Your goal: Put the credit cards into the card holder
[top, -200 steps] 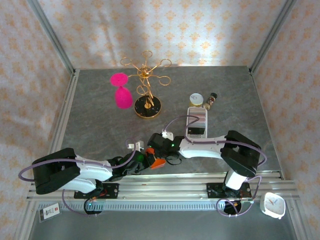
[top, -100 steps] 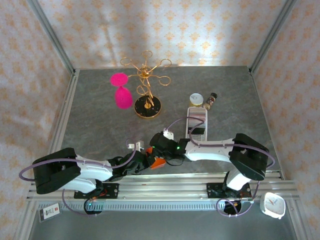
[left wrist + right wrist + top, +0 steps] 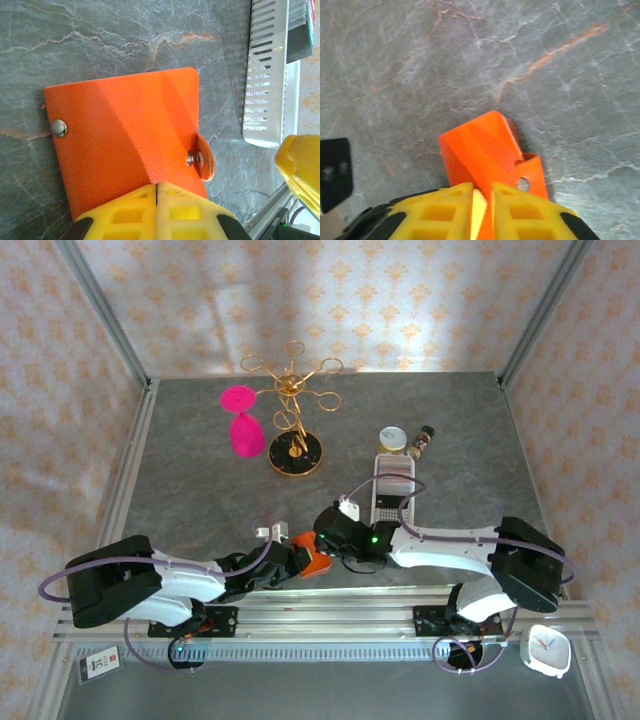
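1. The card holder (image 3: 125, 135) sits orange side up near the front edge of the grey tabletop (image 3: 100, 35), its snap tab (image 3: 204, 161) undone.
2. The left pincer (image 3: 156, 192) is pressed together on the holder's near edge.
3. The right pincer (image 3: 481, 192) hovers clear of the tab-side edge, with only a narrow gap between its fingers.
4. A white slotted tray (image 3: 267, 75) lies near, apart from the holder.

Left arm (image 3: 190, 585) and right arm (image 3: 440, 548), jaws pinched
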Action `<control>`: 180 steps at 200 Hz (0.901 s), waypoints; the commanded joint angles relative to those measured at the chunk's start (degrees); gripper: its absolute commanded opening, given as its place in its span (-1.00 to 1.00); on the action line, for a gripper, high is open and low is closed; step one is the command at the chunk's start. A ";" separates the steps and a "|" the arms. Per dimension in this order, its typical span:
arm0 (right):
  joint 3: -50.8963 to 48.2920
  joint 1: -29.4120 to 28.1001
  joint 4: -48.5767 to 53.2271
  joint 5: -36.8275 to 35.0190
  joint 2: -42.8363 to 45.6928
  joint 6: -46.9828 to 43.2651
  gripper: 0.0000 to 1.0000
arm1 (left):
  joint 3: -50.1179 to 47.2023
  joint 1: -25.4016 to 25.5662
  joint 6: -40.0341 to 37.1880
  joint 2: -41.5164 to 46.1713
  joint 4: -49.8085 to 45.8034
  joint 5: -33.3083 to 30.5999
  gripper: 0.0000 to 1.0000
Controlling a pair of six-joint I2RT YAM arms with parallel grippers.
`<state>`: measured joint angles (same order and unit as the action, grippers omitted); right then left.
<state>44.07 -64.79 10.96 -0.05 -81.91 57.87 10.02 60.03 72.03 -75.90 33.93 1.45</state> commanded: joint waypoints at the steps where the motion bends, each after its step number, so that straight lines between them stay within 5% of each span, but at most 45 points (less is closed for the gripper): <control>1: -3.03 1.69 -0.86 0.48 0.88 1.02 -0.68 | -1.32 0.79 -0.84 -2.86 -9.42 1.97 -1.00; 53: -7.73 4.34 -7.02 5.63 1.13 1.46 -0.82 | -1.05 0.88 -0.84 -3.07 -9.73 1.89 -1.00; 180: -6.32 4.68 -10.67 8.67 -3.39 -0.29 -0.79 | -0.97 1.14 -0.74 -3.03 -9.94 1.65 -1.00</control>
<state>36.34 -60.53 0.95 9.02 -84.38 58.28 10.20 60.29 72.01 -76.27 33.93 1.17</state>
